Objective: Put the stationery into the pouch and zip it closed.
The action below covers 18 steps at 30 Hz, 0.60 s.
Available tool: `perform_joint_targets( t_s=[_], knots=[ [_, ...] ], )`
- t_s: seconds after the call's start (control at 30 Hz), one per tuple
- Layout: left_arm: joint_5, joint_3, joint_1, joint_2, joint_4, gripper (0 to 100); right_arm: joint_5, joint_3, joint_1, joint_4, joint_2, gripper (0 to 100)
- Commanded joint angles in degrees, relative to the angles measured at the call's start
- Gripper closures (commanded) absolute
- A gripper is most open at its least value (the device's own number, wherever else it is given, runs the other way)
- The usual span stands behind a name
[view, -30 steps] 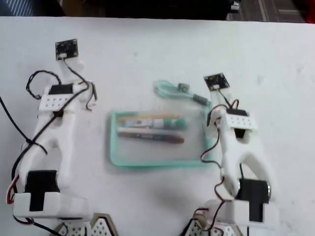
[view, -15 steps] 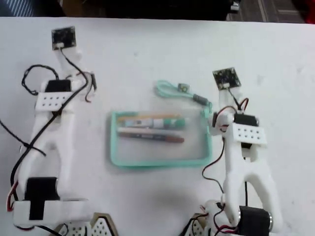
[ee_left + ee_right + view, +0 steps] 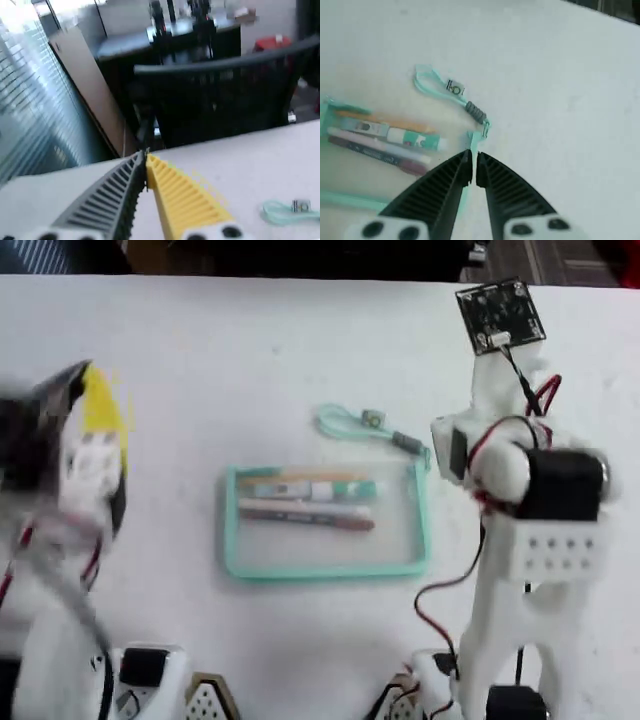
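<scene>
Stationery (image 3: 310, 502) lay inside the pouch (image 3: 228, 530), well in from every edge of the table (image 3: 300, 350), leaving both arms room. Its zip strap (image 3: 345, 422) trailed free toward 1 o'clock, easy for you to reach. The right gripper (image 3: 472, 162) hung above that corner, jaws nearly together and empty. At 9 o'clock, the left gripper (image 3: 146, 162) was raised, pinched together on nothing.
</scene>
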Motion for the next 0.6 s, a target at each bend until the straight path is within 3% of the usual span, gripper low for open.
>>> perform_joint_targets(
  t_s=[0.0, 0.33, 0.57],
  knots=[
    [-0.5, -2.4, 0.6, -14.8, 0.0, 97, -0.4, -2.7, -1.1, 1.9, -7.2, 98.2],
    [-0.3, -1.6, 0.7, -36.7, 0.4, 97, -0.5, -1.6, -8.5, 1.7, -37.1, 98.2],
    [-0.2, 6.2, 0.3, -47.1, 2.0, 97, -1.8, -1.6, -8.5, 1.7, -57.4, 98.1]
  ],
)
